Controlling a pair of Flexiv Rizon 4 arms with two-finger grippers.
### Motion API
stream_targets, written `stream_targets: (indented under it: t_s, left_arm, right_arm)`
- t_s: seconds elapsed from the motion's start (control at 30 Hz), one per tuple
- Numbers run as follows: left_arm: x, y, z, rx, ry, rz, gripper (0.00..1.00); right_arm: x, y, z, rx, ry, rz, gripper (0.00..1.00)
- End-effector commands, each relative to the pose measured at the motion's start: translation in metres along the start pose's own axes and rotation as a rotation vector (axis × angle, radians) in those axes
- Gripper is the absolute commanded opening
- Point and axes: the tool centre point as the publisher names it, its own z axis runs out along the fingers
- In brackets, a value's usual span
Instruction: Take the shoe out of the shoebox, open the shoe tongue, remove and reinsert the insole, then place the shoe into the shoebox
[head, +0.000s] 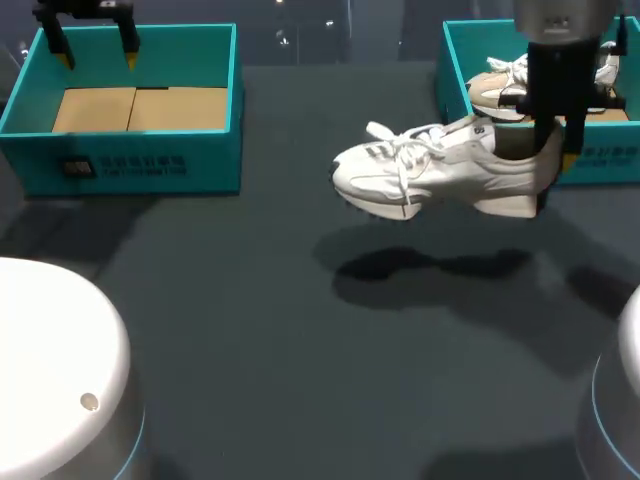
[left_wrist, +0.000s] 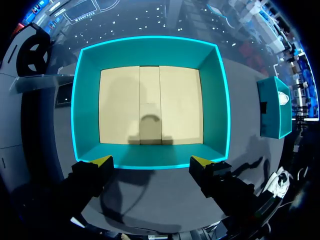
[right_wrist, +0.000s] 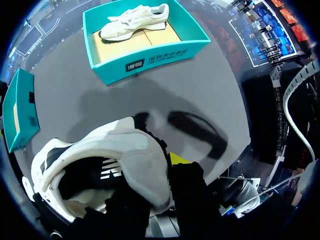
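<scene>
Airborne white lace-up sneaker (head: 430, 170) held by heel only, slip risk.
Upper left: left gripper (head: 97, 50) spread wide, empty, over teal cardboard shoebox (head: 130, 160). Centre right: right gripper (head: 552, 150) clamps sneaker's heel; toe-heavy, may pivot or drop.

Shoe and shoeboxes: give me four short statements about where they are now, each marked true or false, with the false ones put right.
1. The white shoe is held at its heel by the right gripper, clear of the table. True.
2. The left shoebox has a shoe in it. False: it holds nothing.
3. The left gripper is shut on a wall of the left shoebox. False: it is open above that box, touching nothing.
4. A second shoe lies in the right shoebox. True.
</scene>
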Motion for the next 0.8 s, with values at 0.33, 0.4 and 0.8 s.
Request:
stream_targets:
  t_s: [0.33,0.4,0.8]
  left_arm:
    - [0.0,0.0,0.0,-0.001,-0.001,0.0,1.0]
    - [0.0,0.0,0.0,-0.001,-0.001,0.0,1.0]
    - [0.0,0.0,0.0,-0.001,-0.001,0.0,1.0]
  right_arm:
    - [0.009,-0.036,0.019,-0.115,-0.004,-0.009,0.0]
    - [0.009,-0.036,0.019,-0.115,-0.004,-0.009,0.0]
    - [0.056,-0.077,0.067,-0.186,-0.052,-0.056,0.0]
